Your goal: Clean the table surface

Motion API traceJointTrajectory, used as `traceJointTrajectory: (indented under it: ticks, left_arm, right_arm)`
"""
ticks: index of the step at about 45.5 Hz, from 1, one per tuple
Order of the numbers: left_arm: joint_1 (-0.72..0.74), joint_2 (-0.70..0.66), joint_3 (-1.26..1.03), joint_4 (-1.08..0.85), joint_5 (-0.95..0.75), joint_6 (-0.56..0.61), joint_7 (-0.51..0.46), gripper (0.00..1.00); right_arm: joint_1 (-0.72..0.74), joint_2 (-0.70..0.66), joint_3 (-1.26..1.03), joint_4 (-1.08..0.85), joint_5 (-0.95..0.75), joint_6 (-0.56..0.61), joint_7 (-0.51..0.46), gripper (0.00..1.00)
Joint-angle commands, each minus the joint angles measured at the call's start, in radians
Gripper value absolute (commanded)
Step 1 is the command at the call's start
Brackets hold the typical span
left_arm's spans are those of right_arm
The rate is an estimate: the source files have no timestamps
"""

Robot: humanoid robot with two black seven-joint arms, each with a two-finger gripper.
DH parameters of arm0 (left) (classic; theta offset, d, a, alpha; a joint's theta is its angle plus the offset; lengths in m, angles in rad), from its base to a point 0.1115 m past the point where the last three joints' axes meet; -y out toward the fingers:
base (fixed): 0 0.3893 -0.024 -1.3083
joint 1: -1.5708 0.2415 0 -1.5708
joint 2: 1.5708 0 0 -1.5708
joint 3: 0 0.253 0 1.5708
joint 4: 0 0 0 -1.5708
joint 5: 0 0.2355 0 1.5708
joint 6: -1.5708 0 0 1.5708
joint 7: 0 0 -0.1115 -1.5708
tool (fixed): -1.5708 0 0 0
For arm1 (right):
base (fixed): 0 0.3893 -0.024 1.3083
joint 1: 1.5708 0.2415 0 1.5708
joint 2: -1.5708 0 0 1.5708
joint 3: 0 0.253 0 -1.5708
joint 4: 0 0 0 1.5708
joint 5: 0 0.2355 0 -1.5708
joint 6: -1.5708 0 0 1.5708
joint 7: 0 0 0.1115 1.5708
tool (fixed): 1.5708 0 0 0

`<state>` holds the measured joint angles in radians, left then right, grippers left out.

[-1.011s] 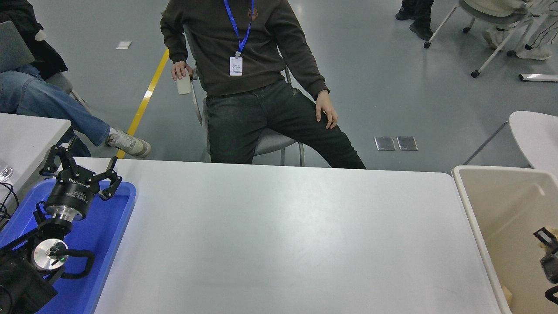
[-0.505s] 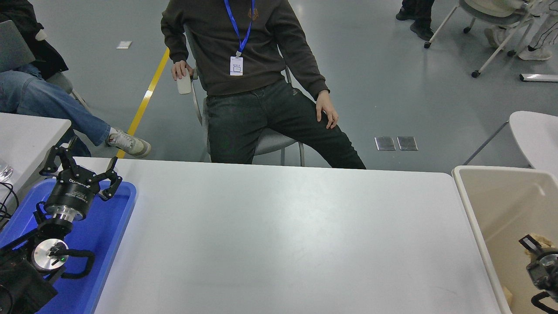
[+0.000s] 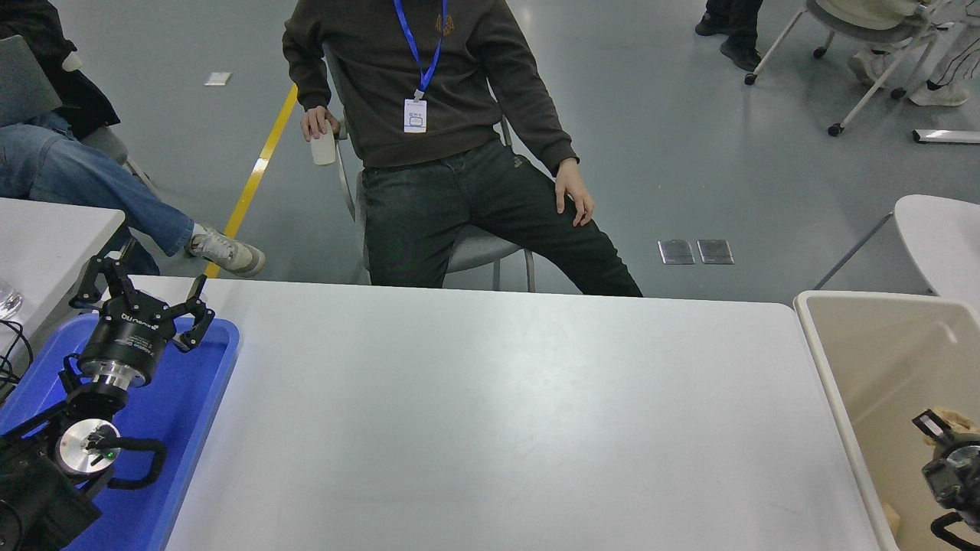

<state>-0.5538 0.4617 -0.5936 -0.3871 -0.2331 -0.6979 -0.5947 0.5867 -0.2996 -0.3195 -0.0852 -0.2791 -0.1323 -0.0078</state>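
Over the beige bin (image 3: 857,360) at the right, the right gripper (image 3: 949,451) hangs, fingers unreadable; the white table (image 3: 498,413) spreads just left of it. The left gripper (image 3: 142,295), spread wide, sits above the blue tray (image 3: 184,428).

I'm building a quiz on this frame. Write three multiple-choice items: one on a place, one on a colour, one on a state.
1. Where is the right gripper?
A. Over the beige bin
B. Over the blue tray
C. At the table's middle

2. What colour is the tray under the left arm?
A. Beige
B. Blue
C. Green

3. How do the fingers of the left gripper stand?
A. Spread open, holding nothing
C. Shut on a cup
B. Shut on a cloth

Answers:
1. A, it shows inside the bin's walls at the right edge.
2. B, the tray on the table surface at lower left is bright blue.
3. A, the fingers splay apart with only air between.
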Motion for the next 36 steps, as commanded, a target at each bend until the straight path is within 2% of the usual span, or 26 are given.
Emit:
traceJointTrajectory:
  ticks: [1, 5, 12, 15, 22, 30, 36]
  left_arm:
    - [0.0, 0.0, 0.0, -0.001, 0.0, 0.001, 0.001, 1.0]
    - [0.0, 0.0, 0.0, 0.001, 0.0, 0.0, 0.001, 1.0]
    - [0.0, 0.0, 0.0, -0.001, 0.0, 0.0, -0.001, 1.0]
    - [0.0, 0.0, 0.0, 0.001, 0.0, 0.001, 0.001, 1.0]
    - [0.0, 0.0, 0.0, 0.001, 0.0, 0.0, 0.001, 1.0]
    - [0.0, 0.0, 0.0, 0.001, 0.0, 0.0, 0.001, 1.0]
    - [0.0, 0.0, 0.0, 0.001, 0.0, 0.0, 0.001, 1.0]
  right_arm:
    - [0.004, 0.013, 0.005, -0.001, 0.0, -0.065, 0.003, 0.75]
    - [0.009, 0.017, 0.005, 0.004, 0.0, -0.095, 0.003, 0.89]
    - [0.035, 0.016, 0.007, 0.01, 0.0, -0.104, 0.005, 0.9]
    - [0.062, 0.011, 0.008, 0.015, 0.0, -0.104, 0.005, 0.97]
    - [0.149, -0.015, 0.043, 0.062, 0.001, -0.102, 0.003, 0.97]
    - [0.312, -0.134, 0.278, 0.159, 0.001, -0.087, -0.003, 0.98]
    - [0.381, -0.177, 0.367, 0.243, 0.001, -0.092, 0.006, 0.98]
